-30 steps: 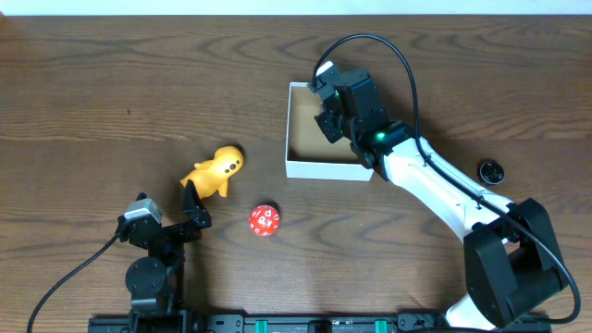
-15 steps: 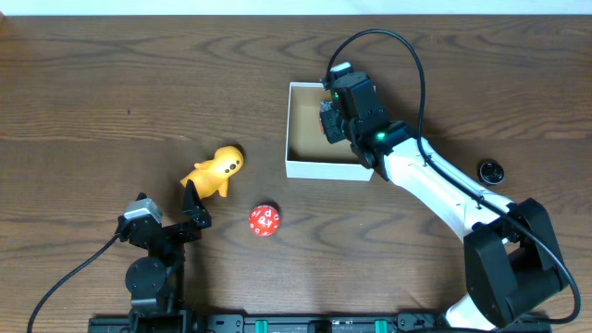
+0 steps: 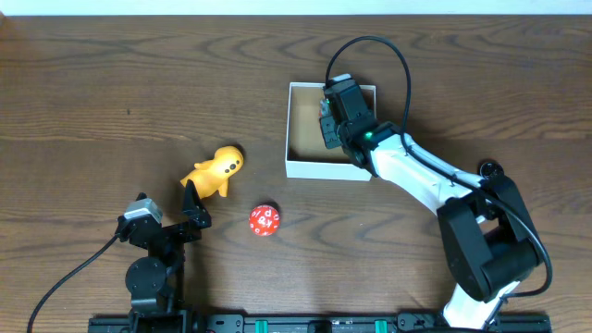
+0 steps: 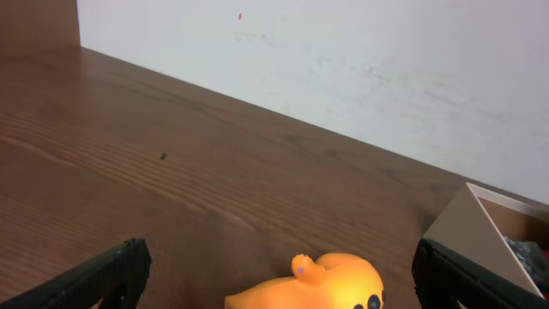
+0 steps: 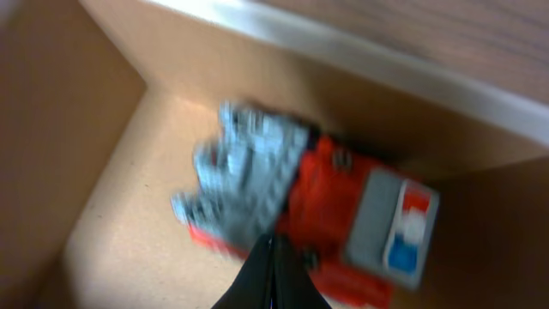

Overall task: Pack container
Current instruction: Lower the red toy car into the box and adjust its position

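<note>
Packing partly done: brick toy (image 5: 319, 204) in box (image 3: 314, 170); yellow toy, die (image 3: 265, 220) lower left, unpacked. Right gripper (image 5: 274, 262) closed, empty; left gripper (image 4: 287, 273) wide.

I am looking at a dark wood-grain counter (image 3: 111, 83) stretching across the whole view. A small black round thing (image 3: 489, 170) is lying on it near the right edge. A plain white wall (image 4: 343, 60) is rising behind the counter's far edge.
</note>
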You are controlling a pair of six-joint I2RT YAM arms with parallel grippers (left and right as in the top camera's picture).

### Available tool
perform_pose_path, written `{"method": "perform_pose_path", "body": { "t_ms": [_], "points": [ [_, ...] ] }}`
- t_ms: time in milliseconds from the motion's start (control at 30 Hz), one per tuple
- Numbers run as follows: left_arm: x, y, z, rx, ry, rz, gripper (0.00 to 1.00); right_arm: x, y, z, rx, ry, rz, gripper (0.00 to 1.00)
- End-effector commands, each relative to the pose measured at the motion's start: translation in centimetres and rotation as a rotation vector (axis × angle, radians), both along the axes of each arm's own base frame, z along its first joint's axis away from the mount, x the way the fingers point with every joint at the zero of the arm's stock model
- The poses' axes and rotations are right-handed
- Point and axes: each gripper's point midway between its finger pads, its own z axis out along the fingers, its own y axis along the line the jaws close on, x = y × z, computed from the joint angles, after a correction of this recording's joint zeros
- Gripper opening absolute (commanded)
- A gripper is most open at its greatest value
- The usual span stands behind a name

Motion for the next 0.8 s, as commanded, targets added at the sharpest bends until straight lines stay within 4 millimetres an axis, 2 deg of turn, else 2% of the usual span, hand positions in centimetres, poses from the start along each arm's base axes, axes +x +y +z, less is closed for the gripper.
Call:
{"method": "perform_pose_path", "body": {
  "t_ms": [0,300,567,767],
  "points": [
    [-0.1,0.1,-1.8,0.015,0.053,0.005,0.98,0.9,-0.2,0.9,0.012,-0.033,-0.036,0.01],
    [-0.1,0.1,-1.8,0.015,0.053,0.005,0.98,1.5,-1.3,1.5,-0.037,-0.075,-0.079,0.01],
    [-0.1,0.1,-1.8,0.015,0.053,0.005,0.98,1.0,0.4,3.8,0.021,-0.103,-0.032,0.01],
    [-0.1,0.1,-1.8,0.015,0.053,0.005,0.98,1.0,0.7,5.8,0.046,-0.143,-0.027,0.01]
  ]
}}
